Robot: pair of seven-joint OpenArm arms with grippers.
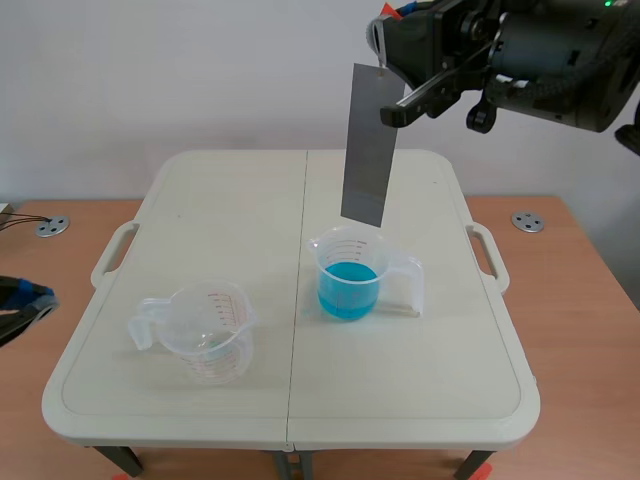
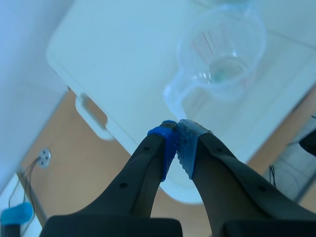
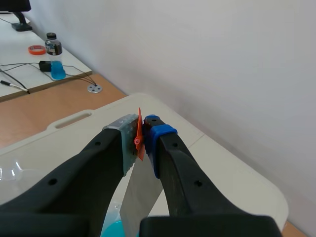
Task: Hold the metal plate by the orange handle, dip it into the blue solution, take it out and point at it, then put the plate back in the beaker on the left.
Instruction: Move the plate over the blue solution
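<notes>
Plate of grey metal (image 1: pixel 368 145) hangs upright from the right gripper (image 3: pixel 143 132), whose fingers are clamped on the small orange handle (image 3: pixel 138 140) at its top edge. Its lower end sits just above the rim of the beaker (image 1: pixel 333 250) holding the blue solution (image 1: pixel 347 288), toward that beaker's far side, and it is not in the liquid. If the dip is the step in hand, it is best done by bringing the plate over the middle of the opening first, then lowering it straight down and slowly, so that the edge neither knocks the rim nor tips the light beaker. The grip on the thin handle looks narrow, so any swing could twist the plate. The left gripper (image 2: pixel 177 143) moves low beside the table (image 1: pixel 240 200), fingers together on nothing, near the empty beaker (image 1: pixel 215 300).
</notes>
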